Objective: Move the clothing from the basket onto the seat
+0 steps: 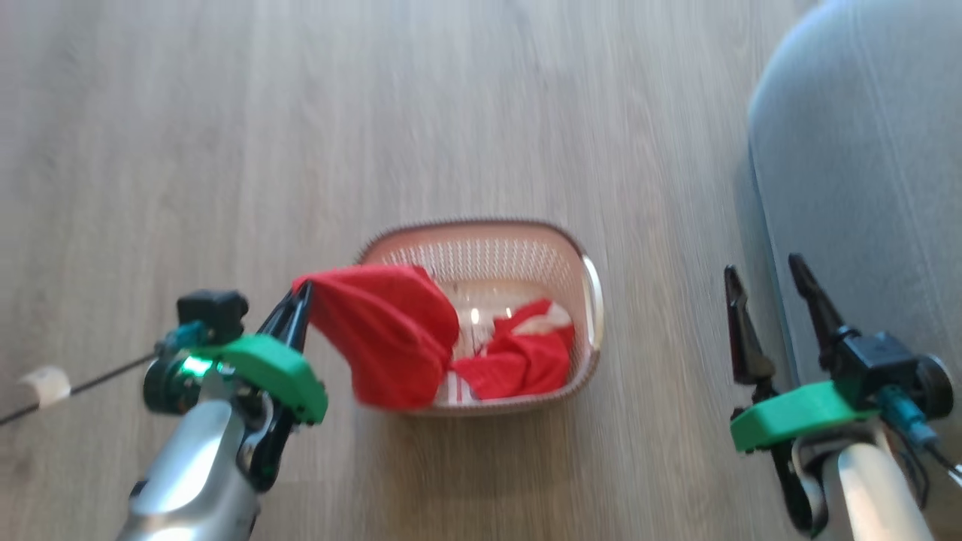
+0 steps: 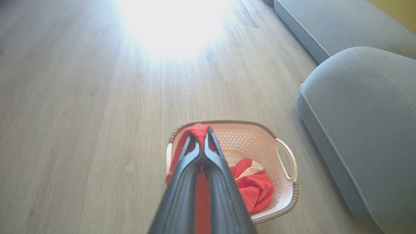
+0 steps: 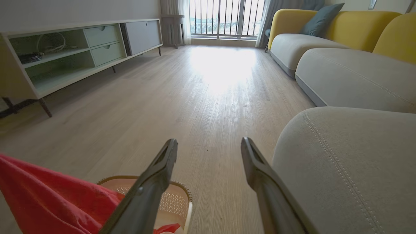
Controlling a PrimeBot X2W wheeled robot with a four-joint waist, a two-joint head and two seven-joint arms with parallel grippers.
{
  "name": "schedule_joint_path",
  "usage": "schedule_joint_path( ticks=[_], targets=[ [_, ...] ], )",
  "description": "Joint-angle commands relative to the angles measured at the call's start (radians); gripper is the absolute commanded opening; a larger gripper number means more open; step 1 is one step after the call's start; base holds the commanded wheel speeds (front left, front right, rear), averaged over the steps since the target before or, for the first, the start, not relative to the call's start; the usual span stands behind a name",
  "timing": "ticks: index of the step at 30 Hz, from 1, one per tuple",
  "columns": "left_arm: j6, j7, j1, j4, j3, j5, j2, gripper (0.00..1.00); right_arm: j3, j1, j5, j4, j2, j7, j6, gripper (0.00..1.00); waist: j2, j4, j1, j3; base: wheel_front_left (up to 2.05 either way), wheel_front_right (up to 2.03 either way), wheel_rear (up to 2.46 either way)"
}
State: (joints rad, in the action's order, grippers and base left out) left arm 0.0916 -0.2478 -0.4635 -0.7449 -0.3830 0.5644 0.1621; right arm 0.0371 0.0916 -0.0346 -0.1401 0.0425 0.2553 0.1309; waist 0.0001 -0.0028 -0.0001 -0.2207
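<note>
My left gripper (image 1: 301,289) is shut on a red garment (image 1: 383,338), lifted so it drapes over the left rim of the cream basket (image 1: 526,248) on the floor. More red and white clothing (image 1: 522,353) lies crumpled inside the basket. In the left wrist view the red fabric (image 2: 199,130) is pinched between the fingers above the basket (image 2: 286,195). My right gripper (image 1: 768,282) stands open and empty beside the grey seat (image 1: 864,188), right of the basket. In the right wrist view the open right gripper (image 3: 208,146) points along the floor, with the seat (image 3: 351,162) at right.
Pale wooden floor surrounds the basket. A second grey seat cushion (image 3: 351,78) and a yellow sofa back (image 3: 357,26) continue beyond the near one. A low cabinet with shelves and drawers (image 3: 81,52) lines the far left wall. A thin cable with tape (image 1: 45,385) runs at lower left.
</note>
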Motion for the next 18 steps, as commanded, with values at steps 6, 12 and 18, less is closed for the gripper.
schedule_joint_path(
  ticks=[6, 12, 18],
  targets=[
    [-0.065, 0.012, 0.077, 0.173, 0.058, 0.001, 0.087, 0.0, -0.042, -0.04, 0.029, 0.005, 0.031, 0.006, 0.0, 1.0, -0.0001, 0.051, 0.0001, 0.148, 0.0, 0.0, 0.0],
    [-0.118, 0.061, 0.142, 0.314, 0.075, 0.005, 0.13, 0.0, -0.058, -0.05, 0.037, -0.01, 0.038, 0.006, 0.0, 1.0, -0.0001, 0.052, 0.0001, 0.181, 0.0, 0.0, 0.0],
    [-0.16, 0.088, 0.175, 0.419, 0.089, 0.001, 0.161, 0.0, -0.087, -0.051, 0.041, -0.022, 0.044, 0.006, 0.0, 1.0, -0.0001, 0.052, 0.0001, 0.196, 0.0, 0.0, 0.0]
  ],
)
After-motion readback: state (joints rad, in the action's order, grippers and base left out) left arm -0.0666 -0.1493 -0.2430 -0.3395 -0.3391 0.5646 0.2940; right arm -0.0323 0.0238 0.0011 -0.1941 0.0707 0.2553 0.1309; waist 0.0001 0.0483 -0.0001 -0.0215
